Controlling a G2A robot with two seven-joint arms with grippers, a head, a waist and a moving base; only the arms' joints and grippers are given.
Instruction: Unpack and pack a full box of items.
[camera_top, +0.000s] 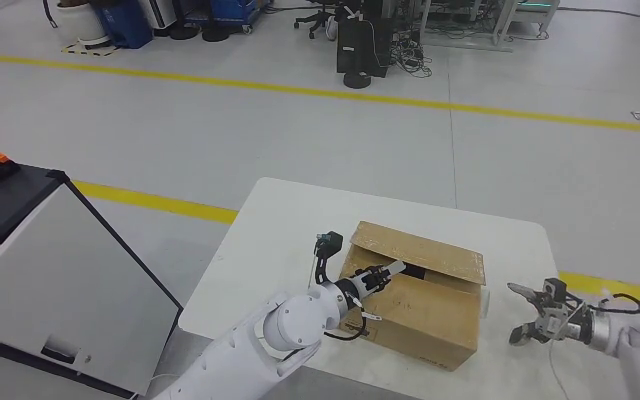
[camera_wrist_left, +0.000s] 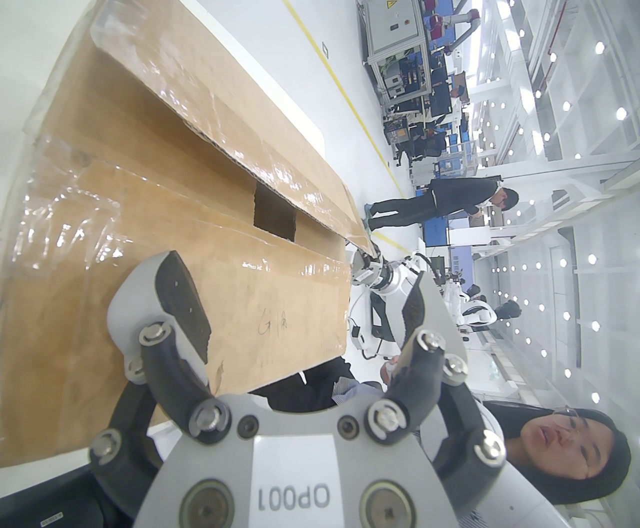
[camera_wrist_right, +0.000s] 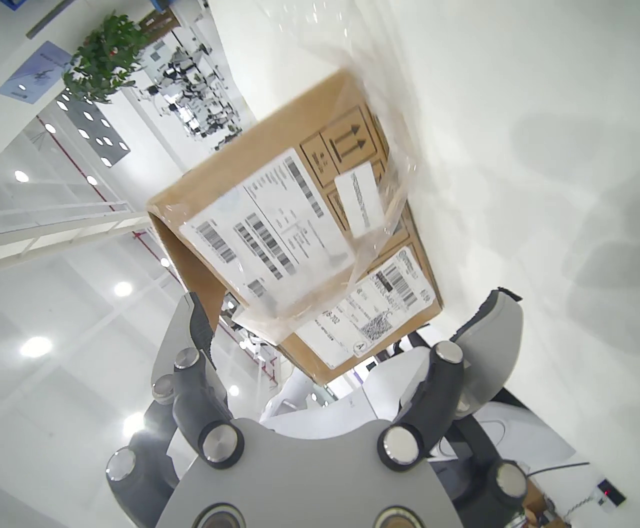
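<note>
Showing the left gripper (camera_top: 385, 275) at the top of the cardboard box (camera_top: 430, 315), jaws spread and gripping nothing. The edge of one top flap (camera_wrist_left: 280, 310) lies between its fingers, with one finger (camera_wrist_left: 175, 300) over the flap's face and the other past its edge. The box's long axis runs away from this hand toward the right gripper (camera_top: 525, 312), which hangs released beyond the labelled end face (camera_wrist_right: 300, 240) (apart from it, not touching). The left arm is the nearer. A dark opening (camera_wrist_left: 275, 217) between the flaps lies ahead of the fingertips. Bare table (camera_top: 270, 220) behind the hand probably leaves room to swing the flap outward.
</note>
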